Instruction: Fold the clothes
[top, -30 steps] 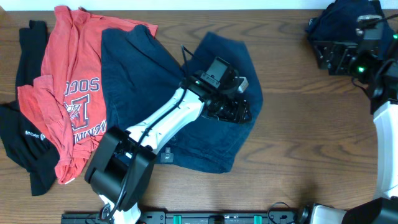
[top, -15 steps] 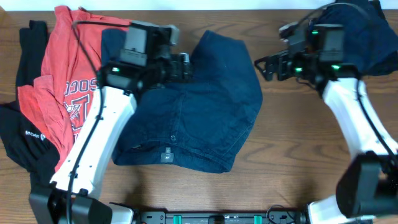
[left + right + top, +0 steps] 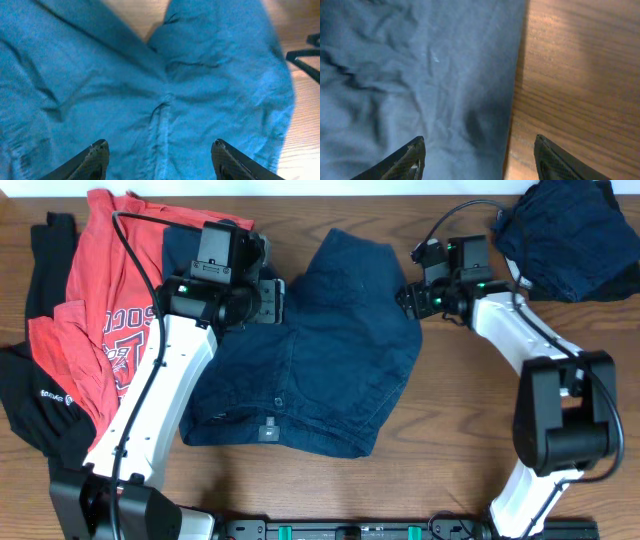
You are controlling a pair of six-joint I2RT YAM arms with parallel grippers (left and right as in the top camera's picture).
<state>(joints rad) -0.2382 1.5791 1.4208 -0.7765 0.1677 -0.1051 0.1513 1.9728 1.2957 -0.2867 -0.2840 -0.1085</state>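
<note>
navy shorts (image 3: 330,370) lie spread flat at the middle of the wooden table (image 3: 470,460). left gripper (image 3: 276,300) is above their upper left part, fingers wide apart, holding nothing; right gripper (image 3: 408,298) is at their right hem, likewise spread and empty. red t-shirt (image 3: 105,320) and black garment (image 3: 40,410) lie at left.

Left arm (image 3: 160,380) and right arm (image 3: 520,330): white link shells, black joint housings, black cables (image 3: 121,250) looping behind left gripper (image 3: 275,298) and right gripper (image 3: 405,300), green lights (image 3: 470,277) just behind, matte-black tapered fingers (image 3: 97,159) with scuffed tips.
</note>
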